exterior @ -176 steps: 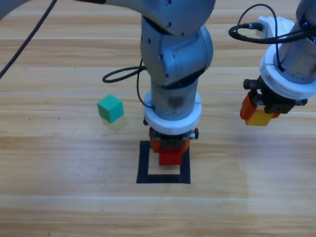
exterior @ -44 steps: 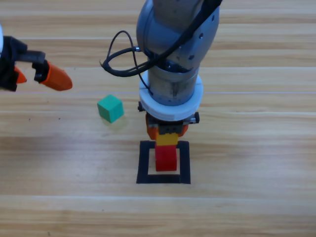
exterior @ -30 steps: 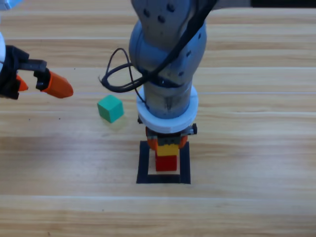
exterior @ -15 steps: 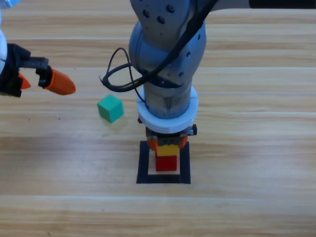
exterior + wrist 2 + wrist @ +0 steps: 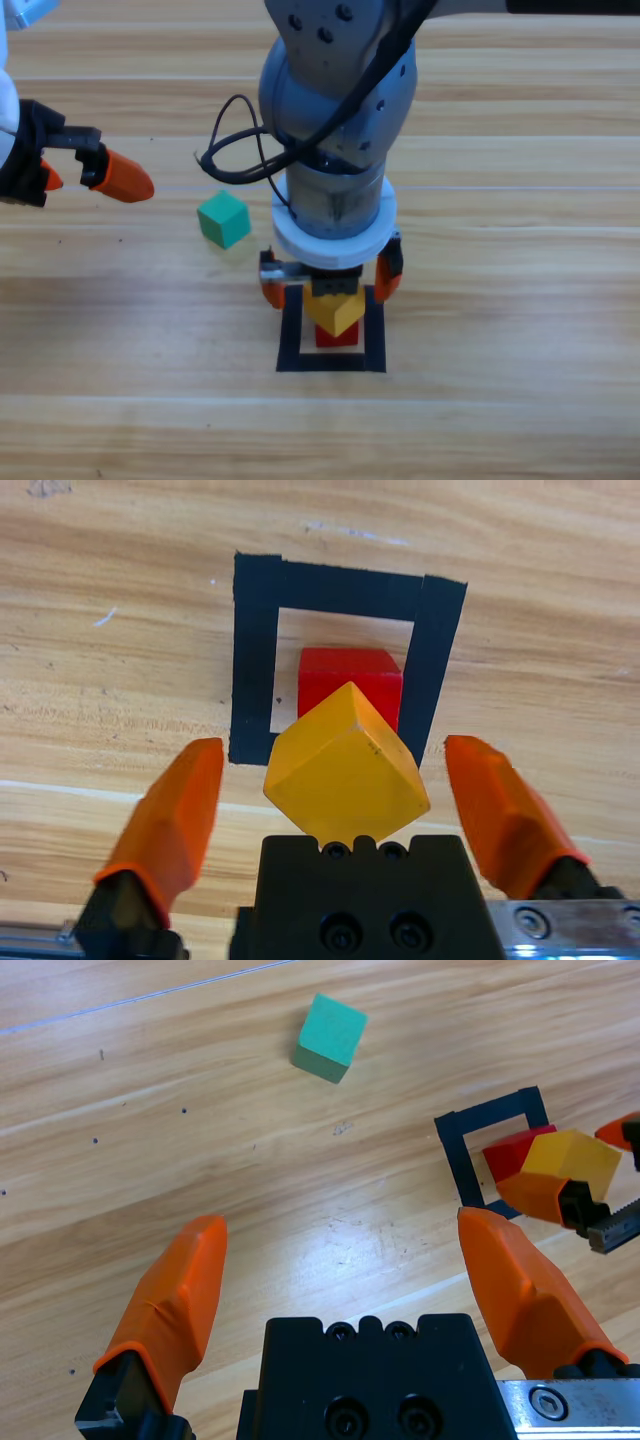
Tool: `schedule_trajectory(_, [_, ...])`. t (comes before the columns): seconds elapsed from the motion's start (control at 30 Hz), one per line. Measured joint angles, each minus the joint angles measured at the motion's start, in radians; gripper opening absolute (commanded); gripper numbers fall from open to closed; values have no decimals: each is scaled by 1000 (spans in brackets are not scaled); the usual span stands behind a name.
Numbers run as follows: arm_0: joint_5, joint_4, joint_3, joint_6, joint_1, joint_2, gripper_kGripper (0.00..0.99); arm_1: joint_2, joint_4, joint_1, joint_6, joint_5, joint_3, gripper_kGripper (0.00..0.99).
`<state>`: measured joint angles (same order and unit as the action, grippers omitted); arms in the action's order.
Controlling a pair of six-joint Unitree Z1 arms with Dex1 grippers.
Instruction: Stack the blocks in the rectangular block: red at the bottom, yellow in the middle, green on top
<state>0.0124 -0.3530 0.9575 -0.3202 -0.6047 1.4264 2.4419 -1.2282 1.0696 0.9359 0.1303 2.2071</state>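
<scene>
The yellow cube point(image 5: 334, 309) sat on top of the red cube point(image 5: 337, 336), turned corner-on so its edges did not line up with the red one beneath, and both were inside the black tape square point(image 5: 291, 330) on the tabletop point(image 5: 500, 300). The right claw point(image 5: 331, 279) hung directly over the pair with its jaws spread wide on either side of the yellow cube and touching neither face, so it held nothing. From its wrist view the yellow cube point(image 5: 346, 767) covered much of the red cube point(image 5: 350, 683), and whether it lay flat or tipped on an edge could not be told. The green cube point(image 5: 223, 219) rested alone on the wood, left of the square and well apart from it. The left claw point(image 5: 85, 172) waited near the picture's left edge, jaws wide and empty, with the green cube point(image 5: 330, 1037) ahead of it in its wrist view. The cubes looked light, stiff and matte, likely to grip well but easy to knock askew; the green one would best be pinched across two opposite flat sides near its middle. A twisted middle cube would probably give the top one a poorer seat. The tabletop was smooth, pale planked wood, flat and faintly glossy, with open room around the square.
</scene>
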Motion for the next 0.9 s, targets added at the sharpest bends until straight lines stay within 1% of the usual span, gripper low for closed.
schedule_trajectory(0.07, [0,0,0,0,0,1,976,0,0,0,-16,37,8,990])
schedule_trajectory(0.23, [0,1,0,0,0,1,974,-4,0,0,-48,72,36,990])
schedule_trajectory(0.37, [0,6,0,0,0,3,974,-84,0,2,-167,81,25,989])
schedule_trajectory(0.5, [0,7,0,-1,0,7,974,-312,0,5,-423,87,-101,989])
schedule_trajectory(0.53, [0,7,0,-1,0,8,974,-387,0,6,-518,88,-165,989])
schedule_trajectory(0.57, [0,7,0,-1,0,9,974,-522,5,6,-658,88,-285,990])
schedule_trajectory(0.63, [0,8,0,-1,0,10,974,-622,31,6,-754,86,-396,990])
schedule_trajectory(0.67, [0,8,0,-3,0,11,974,-696,93,4,-833,55,-515,990])
schedule_trajectory(0.7, [0,8,0,-7,0,11,976,-753,146,0,-916,-7,-640,990])
schedule_trajectory(0.77, [0,10,-1,-13,0,11,976,-810,194,0,-982,-120,-812,990])
schedule_trajectory(0.87, [0,19,-17,-20,0,12,976,-848,296,-1,-1121,-280,-954,990])
schedule_trajectory(0.9, [1,29,-21,-22,1,12,976,-854,311,-2,-1122,-286,-967,990])
